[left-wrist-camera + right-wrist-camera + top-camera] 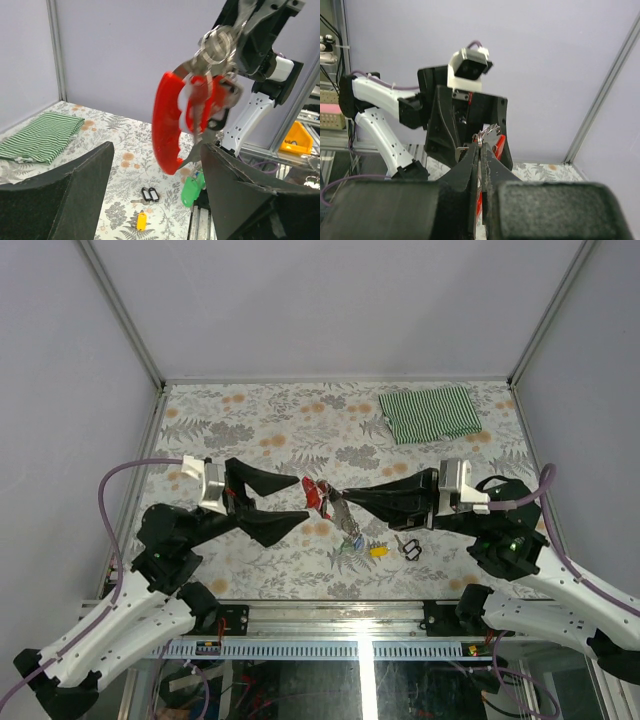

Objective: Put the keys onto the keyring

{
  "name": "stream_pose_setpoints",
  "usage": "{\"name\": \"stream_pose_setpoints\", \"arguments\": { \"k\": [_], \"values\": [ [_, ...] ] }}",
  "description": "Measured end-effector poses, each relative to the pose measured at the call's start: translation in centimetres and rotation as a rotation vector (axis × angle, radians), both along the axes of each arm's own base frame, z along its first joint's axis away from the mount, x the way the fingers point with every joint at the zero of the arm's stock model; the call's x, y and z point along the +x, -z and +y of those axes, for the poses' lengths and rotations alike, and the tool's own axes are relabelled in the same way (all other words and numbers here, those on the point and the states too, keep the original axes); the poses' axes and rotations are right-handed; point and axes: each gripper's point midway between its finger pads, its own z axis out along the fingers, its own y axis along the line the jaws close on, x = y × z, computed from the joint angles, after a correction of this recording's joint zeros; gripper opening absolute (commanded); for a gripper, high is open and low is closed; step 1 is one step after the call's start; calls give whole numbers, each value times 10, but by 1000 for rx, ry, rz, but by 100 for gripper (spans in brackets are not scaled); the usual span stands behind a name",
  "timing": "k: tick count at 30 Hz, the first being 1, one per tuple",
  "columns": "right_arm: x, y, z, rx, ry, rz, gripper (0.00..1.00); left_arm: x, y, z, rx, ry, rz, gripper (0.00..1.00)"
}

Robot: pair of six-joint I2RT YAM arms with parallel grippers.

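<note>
My right gripper (343,496) is shut on the silver ring (217,45) of the keyring and holds it above the table. The red clip (316,493) hangs from the ring, and so does the chain (347,522). In the left wrist view the red clip (167,120) hangs ahead of my left gripper (157,192), which is open and holds nothing. A green key (190,190) dangles below the clip, close to the right finger (240,195). A yellow key (379,551) lies flat on the table. In the right wrist view the pads (472,165) pinch the ring.
A small black looped item (408,545) lies beside the yellow key (142,220). A folded green-striped cloth (430,413) sits at the back right. White walls and metal posts enclose the flowered table (250,430).
</note>
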Motion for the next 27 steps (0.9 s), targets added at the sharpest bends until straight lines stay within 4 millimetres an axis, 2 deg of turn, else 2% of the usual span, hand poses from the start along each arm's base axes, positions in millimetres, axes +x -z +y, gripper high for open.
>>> {"name": "stream_pose_setpoints", "arguments": {
  "k": [4, 10, 20, 27],
  "values": [
    [-1, -10, 0, 40, -7, -8, 0, 11, 6, -3, -39, -26, 61, 71],
    [6, -10, 5, 49, 9, 15, 0, 32, 7, -6, -82, -84, 120, 73],
    [28, -15, 1, 90, 119, 60, 0, 49, 14, -11, -80, -136, 151, 75],
    [37, -13, 3, 92, 157, 79, 0, 54, 17, -19, -75, -134, 155, 75]
  ]
}}
